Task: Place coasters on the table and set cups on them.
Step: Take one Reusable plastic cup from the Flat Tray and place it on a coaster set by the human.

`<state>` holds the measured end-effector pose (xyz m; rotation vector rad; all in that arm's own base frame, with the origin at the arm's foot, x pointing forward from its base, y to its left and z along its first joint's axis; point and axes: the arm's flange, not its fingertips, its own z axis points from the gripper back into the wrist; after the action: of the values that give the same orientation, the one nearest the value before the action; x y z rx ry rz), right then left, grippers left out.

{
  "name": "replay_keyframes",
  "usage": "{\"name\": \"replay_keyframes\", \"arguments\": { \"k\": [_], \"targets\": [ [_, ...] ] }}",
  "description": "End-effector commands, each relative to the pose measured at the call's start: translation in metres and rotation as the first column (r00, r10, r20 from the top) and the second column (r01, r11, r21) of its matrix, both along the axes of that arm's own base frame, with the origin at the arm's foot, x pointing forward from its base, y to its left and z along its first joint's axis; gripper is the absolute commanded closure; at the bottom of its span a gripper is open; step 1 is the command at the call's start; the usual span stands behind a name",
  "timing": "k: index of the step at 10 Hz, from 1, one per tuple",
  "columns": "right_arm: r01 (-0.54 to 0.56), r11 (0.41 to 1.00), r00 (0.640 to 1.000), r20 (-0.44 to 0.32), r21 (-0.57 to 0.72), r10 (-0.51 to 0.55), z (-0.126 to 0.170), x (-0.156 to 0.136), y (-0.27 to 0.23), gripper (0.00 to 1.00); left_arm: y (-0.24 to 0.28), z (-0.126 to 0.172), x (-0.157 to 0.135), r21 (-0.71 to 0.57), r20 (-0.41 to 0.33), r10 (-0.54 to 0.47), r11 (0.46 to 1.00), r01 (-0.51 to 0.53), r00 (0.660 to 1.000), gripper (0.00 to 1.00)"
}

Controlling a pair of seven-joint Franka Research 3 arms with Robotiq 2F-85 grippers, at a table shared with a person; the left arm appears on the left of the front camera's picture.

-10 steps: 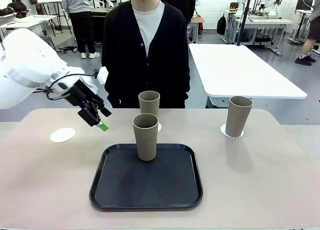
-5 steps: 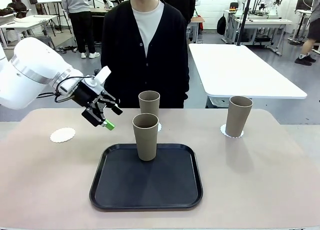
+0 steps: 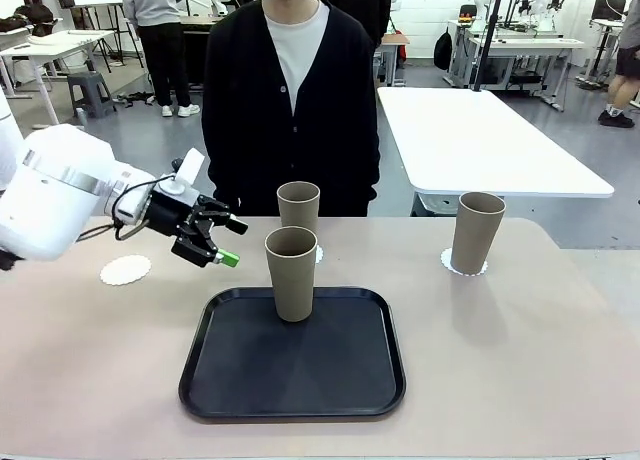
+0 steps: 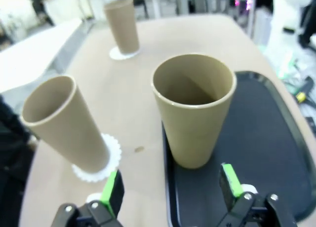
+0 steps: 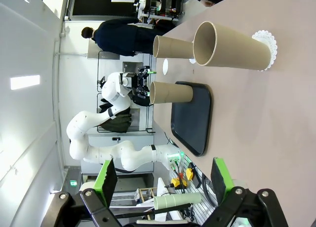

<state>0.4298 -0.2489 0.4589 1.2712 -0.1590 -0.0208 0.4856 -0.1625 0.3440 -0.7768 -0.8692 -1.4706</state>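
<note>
Three beige cups stand on the tan table (image 3: pixel 520 360). One cup (image 3: pixel 291 273) (image 4: pixel 193 108) is on the black tray (image 3: pixel 292 352). Behind it, a second cup (image 3: pixel 298 208) (image 4: pixel 66 122) rests on a scalloped white coaster (image 4: pixel 101 160). The third cup (image 3: pixel 477 232) (image 5: pixel 232 45) sits on its coaster (image 3: pixel 464 265) (image 5: pixel 265 49) at the right. An empty coaster (image 3: pixel 125 270) lies at the left. My left gripper (image 3: pixel 225 242) (image 4: pixel 172 187) is open, level with the tray cup and just left of it, its fingers apart from the cup. My right gripper (image 5: pixel 163 175) is open and holds nothing.
A person in a black cardigan (image 3: pixel 290 100) stands at the far edge, hands out of sight. A white table (image 3: pixel 480 140) stands behind at the right. Bare tabletop lies to the right of the tray and along the front edge.
My left arm has come down and swung its open gripper from pointing downward to pointing sideways at the cup on the tray, ending a little nearer to it. The cups have not moved.
</note>
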Motion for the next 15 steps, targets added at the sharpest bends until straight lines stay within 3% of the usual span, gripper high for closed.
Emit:
{"name": "replay_keyframes", "arguments": {
  "k": [1, 4, 5, 6, 10, 12, 15],
  "targets": [
    [0.003, 1.000, 1.000, 0.002, 0.001, -0.003, 0.000, 0.000, 0.000, 0.00, -0.002, -0.017, -0.010, -0.075, -0.005, 0.030, 0.997, -0.030, 1.000, 0.00],
    [0.003, 1.000, 1.000, 0.002, 0.001, -0.003, 0.000, 0.000, 0.000, 0.00, 0.000, -0.032, -0.013, -0.138, -0.138, -0.026, 0.990, 0.007, 0.990, 0.00],
    [0.003, 1.000, 1.000, 0.002, 0.001, -0.003, 0.000, 0.000, 0.000, 0.00, -0.002, -0.020, -0.014, -0.056, -0.127, -0.031, 0.998, 0.024, 0.991, 0.00],
    [0.003, 1.000, 1.000, 0.002, 0.001, -0.003, 0.000, 0.000, 0.000, 0.00, -0.003, -0.032, -0.015, -0.119, -0.114, 0.002, 0.993, -0.016, 0.993, 0.00],
    [0.003, 1.000, 1.000, 0.002, 0.001, -0.003, 0.000, 0.000, 0.000, 0.00, -0.002, -0.032, -0.015, -0.109, -0.123, -0.008, 0.994, -0.006, 0.992, 0.00],
    [0.003, 1.000, 1.000, 0.002, 0.001, -0.003, 0.000, 0.000, 0.000, 0.00, -0.009, -0.032, -0.018, -0.211, -0.082, -0.012, 0.977, -0.006, 0.997, 0.00],
    [0.003, 1.000, 1.000, 0.002, 0.001, -0.003, 0.000, 0.000, 0.000, 0.00, -0.012, -0.039, -0.025, -0.243, -0.079, -0.039, 0.970, 0.018, 0.996, 0.00]
  ]
}}
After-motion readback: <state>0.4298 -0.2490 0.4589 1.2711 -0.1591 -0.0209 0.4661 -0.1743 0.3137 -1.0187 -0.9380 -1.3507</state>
